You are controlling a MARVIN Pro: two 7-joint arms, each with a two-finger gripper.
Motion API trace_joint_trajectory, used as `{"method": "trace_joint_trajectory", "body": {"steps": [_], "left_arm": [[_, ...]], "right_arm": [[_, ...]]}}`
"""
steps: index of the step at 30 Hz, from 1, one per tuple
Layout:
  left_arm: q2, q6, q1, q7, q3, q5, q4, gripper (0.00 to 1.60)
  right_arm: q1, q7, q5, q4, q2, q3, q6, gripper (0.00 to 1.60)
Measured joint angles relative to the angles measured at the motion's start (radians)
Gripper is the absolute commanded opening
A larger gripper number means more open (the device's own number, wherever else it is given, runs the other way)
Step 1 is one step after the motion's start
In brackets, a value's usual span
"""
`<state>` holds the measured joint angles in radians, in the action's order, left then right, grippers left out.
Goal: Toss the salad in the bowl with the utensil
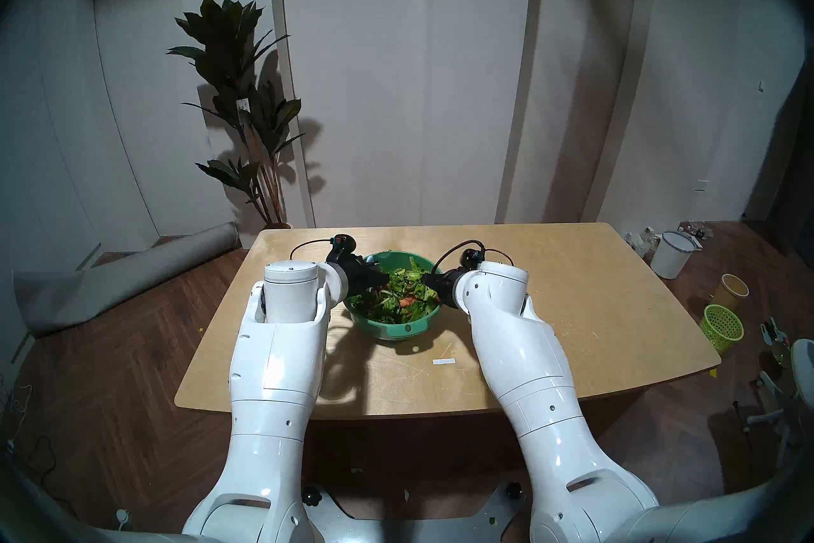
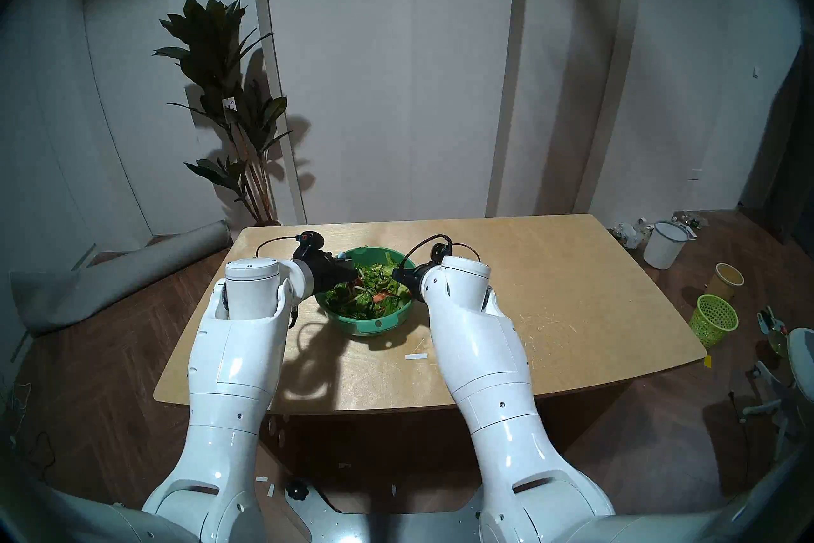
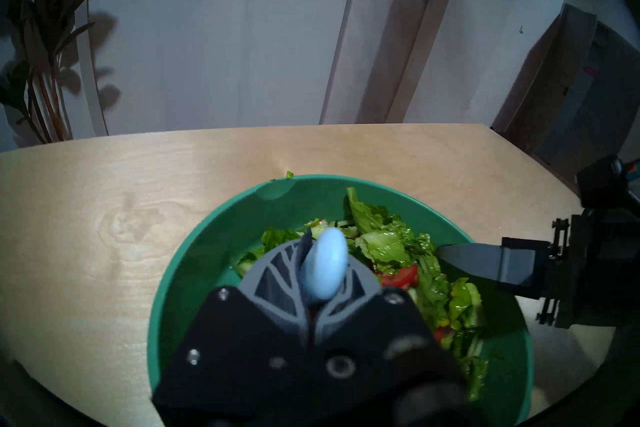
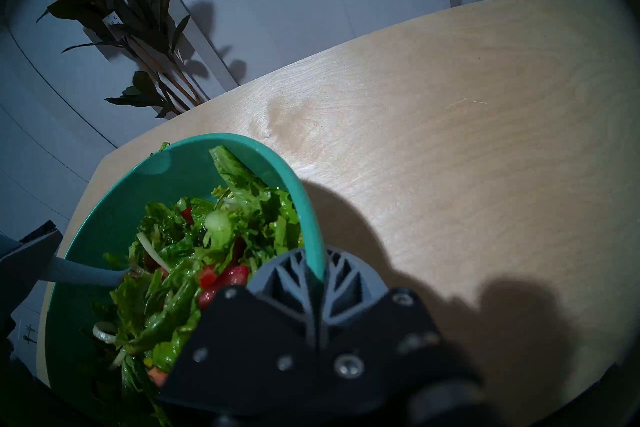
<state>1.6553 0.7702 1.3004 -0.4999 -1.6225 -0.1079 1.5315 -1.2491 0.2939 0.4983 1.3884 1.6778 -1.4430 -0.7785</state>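
The green bowl (image 1: 382,324) stands mid-table, its teal tab handle (image 1: 407,328) facing me. The salad (image 1: 398,293) of green leaves and red pieces fills it. My left gripper (image 1: 379,280) is over the bowl's left side, shut on the fork. The fork's pale blue handle end (image 3: 325,268) sticks up between the fingers (image 3: 273,277). In the right wrist view the handle (image 4: 86,273) runs down into the leaves, and the tines are hidden. My right gripper (image 4: 317,273) is shut on the bowl's right rim (image 4: 308,208).
The wooden table (image 1: 550,308) carries a small white strip (image 1: 443,361) in front of the bowl. On the floor to the right stand a white bucket (image 1: 671,260), a yellow cup (image 1: 731,291) and a lime mesh basket (image 1: 722,328). A plant (image 1: 246,110) and a rolled mat (image 1: 123,277) are at the left.
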Motion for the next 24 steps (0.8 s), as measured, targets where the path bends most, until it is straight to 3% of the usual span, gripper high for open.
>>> {"method": "trace_joint_trajectory", "body": {"steps": [8,24], "left_arm": [[0.018,0.040,-0.001,0.052,0.021,0.073,0.028,0.00],[0.034,0.044,0.006,0.134,0.041,0.173,0.157,0.00]], "right_arm": [[-0.001,0.002,-0.001,0.001,0.000,-0.002,0.000,0.00],[-0.001,0.002,-0.001,0.002,0.000,-0.002,0.000,0.00]]}}
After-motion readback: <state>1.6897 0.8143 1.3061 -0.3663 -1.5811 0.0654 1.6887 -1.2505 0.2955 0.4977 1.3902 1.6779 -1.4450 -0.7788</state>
